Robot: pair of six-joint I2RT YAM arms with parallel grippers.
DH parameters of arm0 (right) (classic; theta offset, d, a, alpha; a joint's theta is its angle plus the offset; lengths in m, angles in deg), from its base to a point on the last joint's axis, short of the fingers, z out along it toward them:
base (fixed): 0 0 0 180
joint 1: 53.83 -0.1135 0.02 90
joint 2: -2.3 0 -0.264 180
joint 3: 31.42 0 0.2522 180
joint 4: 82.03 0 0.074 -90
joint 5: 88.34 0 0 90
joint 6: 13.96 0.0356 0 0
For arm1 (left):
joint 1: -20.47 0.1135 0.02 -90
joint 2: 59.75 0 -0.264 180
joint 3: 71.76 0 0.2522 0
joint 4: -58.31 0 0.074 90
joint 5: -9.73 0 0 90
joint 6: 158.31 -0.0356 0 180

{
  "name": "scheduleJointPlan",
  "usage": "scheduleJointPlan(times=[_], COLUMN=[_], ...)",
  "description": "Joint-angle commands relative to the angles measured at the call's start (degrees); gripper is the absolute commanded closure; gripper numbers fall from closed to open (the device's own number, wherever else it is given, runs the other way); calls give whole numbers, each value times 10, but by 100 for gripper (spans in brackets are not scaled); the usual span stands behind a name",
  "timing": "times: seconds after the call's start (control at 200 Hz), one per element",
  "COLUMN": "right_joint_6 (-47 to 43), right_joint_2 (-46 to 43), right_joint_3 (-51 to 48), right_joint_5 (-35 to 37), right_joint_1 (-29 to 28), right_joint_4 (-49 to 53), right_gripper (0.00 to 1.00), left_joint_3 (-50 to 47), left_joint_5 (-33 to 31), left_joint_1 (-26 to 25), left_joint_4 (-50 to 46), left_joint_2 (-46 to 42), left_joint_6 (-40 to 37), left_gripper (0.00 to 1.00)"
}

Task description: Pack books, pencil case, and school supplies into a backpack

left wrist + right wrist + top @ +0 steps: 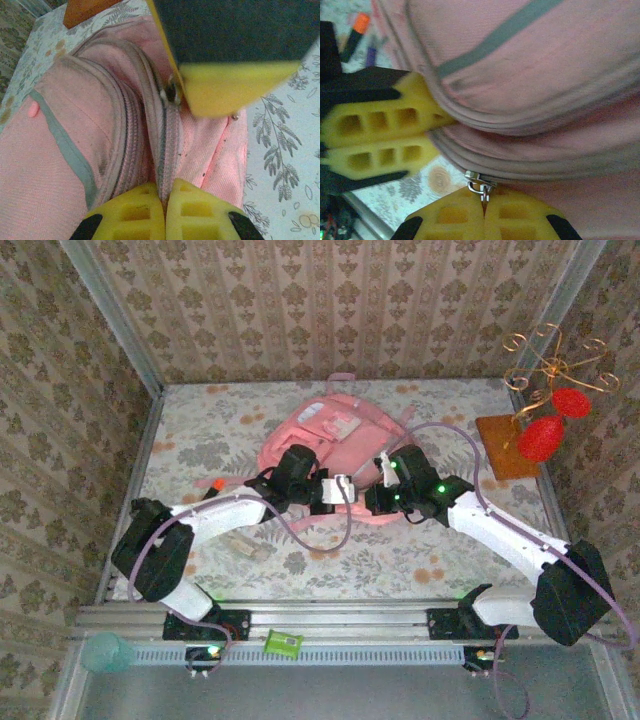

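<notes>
Patterned wallpaper closed in a floral tabletop (200, 440). The right gripper (484, 202) was pinched shut on the small metal zip pull (479, 186), and the left gripper (164, 202) was clamped on the fabric fold beside the zip. Both sat at the near edge of the pink backpack (330, 435), which lay mid-tabletop. Its cloth looked soft, light and floppy, likely to bunch under a pull, so bracing the seam while drawing the pull seemed apt. An orange-capped marker (355, 32) lay to its left.

Damask wallpaper (320, 310) on all 3 walls, beige and brown. The table (200, 440) wears a pale floral cloth (grey leaves, orange blooms). Far right, a wooden block (507, 447) carries a gold wire stand (550, 355) with 2 red baubles (545, 437). Soft, even light.
</notes>
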Motion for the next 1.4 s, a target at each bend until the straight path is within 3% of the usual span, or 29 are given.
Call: scheduleJointPlan(times=[0.0, 0.215, 0.35, 0.435, 0.535, 0.635, 0.665, 0.785, 0.905, 1.055, 1.395], right_joint_6=[-14, -11, -17, -21, -1, 9, 10, -7, -32, -45, -37], right_joint_2=[-21, -16, -8, -23, -43, -57, -63, -81, -89, -87, -64], right_joint_3=[24, 32, 29, 23, 5, -10, -13, -17, -12, -4, 14], right_joint_5=[102, 181, 152, 71, -23, -63, -68, -90, -123, -146, -173], right_joint_1=[4, 37, 78, 70, 64, 60, 57, 46, 41, 40, 36], right_joint_4=[115, 168, 148, 90, 22, -2, -6, -9, -8, -12, -31], right_gripper=[100, 100, 100, 100, 100, 100, 100, 100, 100, 100, 100], left_joint_3=[-15, -46, -63, -72, -74, -91, -95, -89, -45, -4, 75], left_joint_5=[17, 60, 88, 75, 76, 87, 87, 40, -24, -58, -56], left_joint_1=[29, 65, 103, 110, 106, 99, 94, 42, -22, -53, -74], left_joint_4=[1, 17, 13, 9, 14, 44, 51, 34, -40, -91, -130], left_joint_2=[-31, -61, -79, -81, -87, -119, -133, -174, -167, -134, -40], left_joint_6=[-19, -32, -18, -9, 37, 99, 118, 147, 120, 102, 70], left_gripper=[100, 100, 100, 99, 53, 24, 21, 21, 31, 43, 46])
